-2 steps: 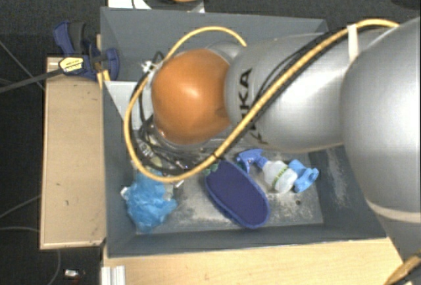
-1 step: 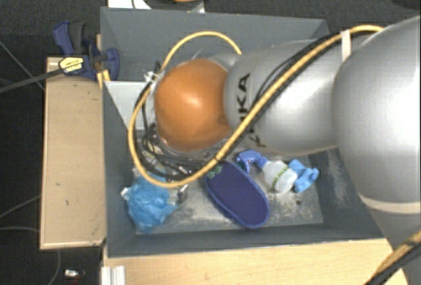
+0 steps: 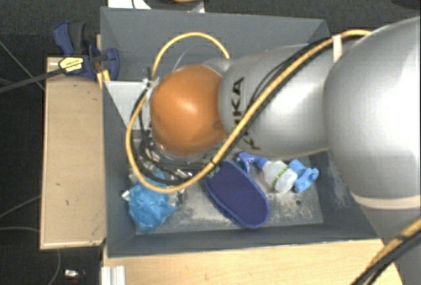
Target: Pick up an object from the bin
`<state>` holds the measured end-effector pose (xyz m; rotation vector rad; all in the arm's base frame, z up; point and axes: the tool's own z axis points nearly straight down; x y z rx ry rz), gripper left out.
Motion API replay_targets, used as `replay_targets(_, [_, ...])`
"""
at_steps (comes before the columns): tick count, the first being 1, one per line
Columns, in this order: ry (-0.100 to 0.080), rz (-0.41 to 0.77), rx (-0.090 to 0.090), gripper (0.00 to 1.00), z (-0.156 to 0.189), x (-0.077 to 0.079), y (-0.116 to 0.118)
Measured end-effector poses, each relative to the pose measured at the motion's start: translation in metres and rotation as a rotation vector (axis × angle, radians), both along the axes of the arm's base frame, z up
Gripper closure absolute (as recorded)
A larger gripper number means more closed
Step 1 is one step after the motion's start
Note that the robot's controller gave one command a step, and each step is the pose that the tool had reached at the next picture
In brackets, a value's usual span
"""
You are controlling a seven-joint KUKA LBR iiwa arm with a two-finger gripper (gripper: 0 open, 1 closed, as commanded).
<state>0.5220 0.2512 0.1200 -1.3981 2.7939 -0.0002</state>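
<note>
Silver arm (image 3: 316, 99) and orange wrist cover (image 3: 187, 109) mask the claw (image 3: 160, 168); open or closed, I cannot tell. Just beside it, a crumpled light-blue wad (image 3: 150, 206) lies at the grey metal bin's (image 3: 210, 241) near-left corner. Best to descend straight, avoiding the dark-blue oval pad (image 3: 238, 197).

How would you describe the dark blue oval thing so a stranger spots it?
In the grey bin, look below the arm's orange cover. The dark blue oval pad lies there, smooth and flat, between a crumpled light blue lump and a small white bottle.
</note>
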Motion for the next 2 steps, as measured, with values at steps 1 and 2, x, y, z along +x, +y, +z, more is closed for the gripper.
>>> replay_targets(1, [0.0,-0.123,0.004,0.0,-0.004,0.039,-0.029])
replay_targets(2, [-0.003,0.038,0.004,0.0,-0.005,0.049,-0.023])
